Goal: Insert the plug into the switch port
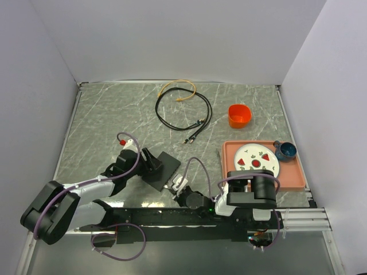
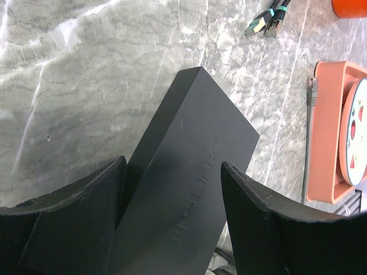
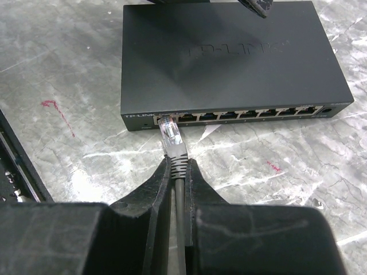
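Plug [image 3: 171, 136] clamped in my right gripper [image 3: 178, 166], tip at the mouth of the switch [image 3: 229, 57] end port.
The switch lies flat near the table [image 1: 114, 114] near edge. My left gripper [image 2: 172, 195] straddles it; I cannot tell whether it is gripping. I should line up squarely, push straight and brace the box.

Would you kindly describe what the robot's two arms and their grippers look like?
The left arm and the right arm are chunky black segments joined by pale grey-white links, with thin purple cables looping along them. The left gripper's fingers and the right gripper's fingers are broad, matte black wedges tapering toward the tips.
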